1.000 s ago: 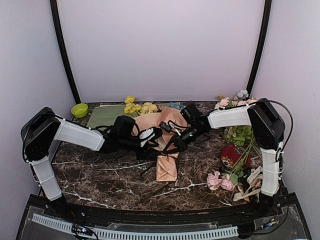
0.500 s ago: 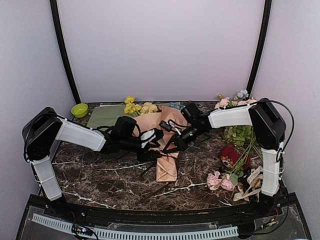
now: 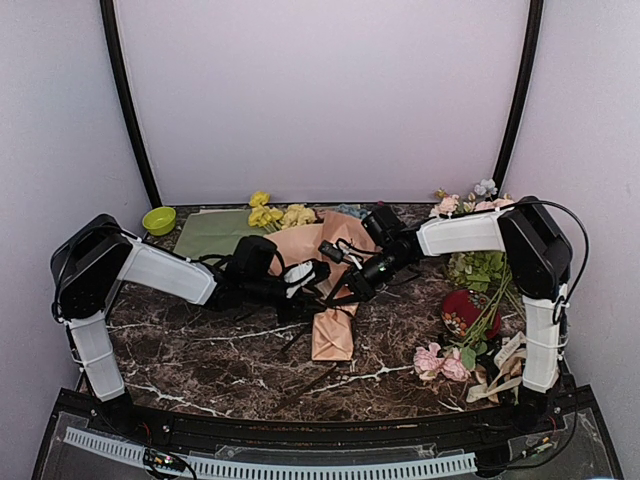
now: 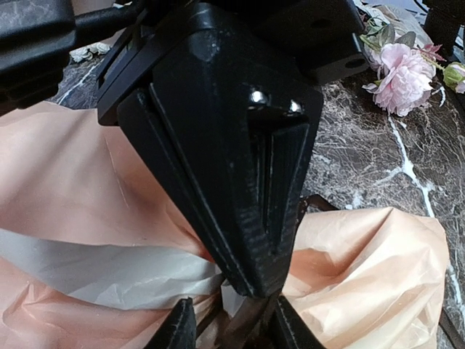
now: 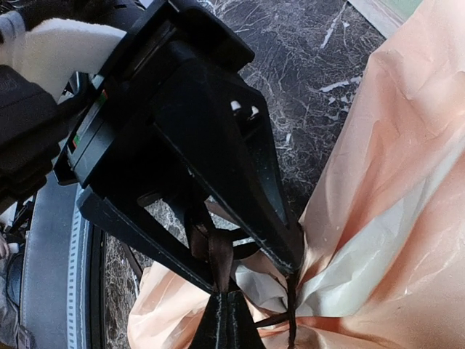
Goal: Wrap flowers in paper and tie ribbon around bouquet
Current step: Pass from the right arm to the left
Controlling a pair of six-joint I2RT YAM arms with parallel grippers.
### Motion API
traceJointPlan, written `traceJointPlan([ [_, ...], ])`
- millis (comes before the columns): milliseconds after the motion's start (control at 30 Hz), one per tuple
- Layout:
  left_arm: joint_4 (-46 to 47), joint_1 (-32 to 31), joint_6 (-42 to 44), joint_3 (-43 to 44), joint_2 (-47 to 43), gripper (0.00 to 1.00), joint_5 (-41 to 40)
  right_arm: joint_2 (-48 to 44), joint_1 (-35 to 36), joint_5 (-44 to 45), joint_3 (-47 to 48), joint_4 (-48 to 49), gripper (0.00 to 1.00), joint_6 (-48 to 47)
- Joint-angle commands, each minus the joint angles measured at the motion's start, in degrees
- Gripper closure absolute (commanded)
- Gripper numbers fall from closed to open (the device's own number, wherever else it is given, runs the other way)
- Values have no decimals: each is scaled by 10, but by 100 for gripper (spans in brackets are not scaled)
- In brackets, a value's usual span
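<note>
Inside the right end effector (image 5: 229,311) sits the ribbon (image 5: 220,263).

Seen from above: a peach-pink paper bouquet (image 3: 335,335) lies on a dark marble worktop (image 3: 220,350), yellow flowers (image 3: 270,214) at its far end. The left arm's fingers (image 3: 314,269) and the right arm's fingers (image 3: 351,286) meet at its narrow middle.

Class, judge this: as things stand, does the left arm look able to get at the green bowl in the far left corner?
Probably yes. The bowl sits in the open beside the left arm, with nothing between them. The left gripper need only back away from the bouquet.
</note>
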Motion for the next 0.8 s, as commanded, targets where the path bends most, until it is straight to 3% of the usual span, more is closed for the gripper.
traceJointPlan([
  [0, 44, 0, -20, 7, -5, 66, -19, -26, 5, -12, 8, 4, 100, 3],
  [333, 53, 0, -25, 1, 0, 79, -88, -34, 5, -16, 1, 8, 100, 4],
  [533, 81, 0, -33, -10, -1, 80, -101, -30, 6, -13, 0, 3, 99, 4],
  [767, 87, 0, -35, -16, 1, 79, -89, -45, -4, -5, 9, -11, 70, -3],
])
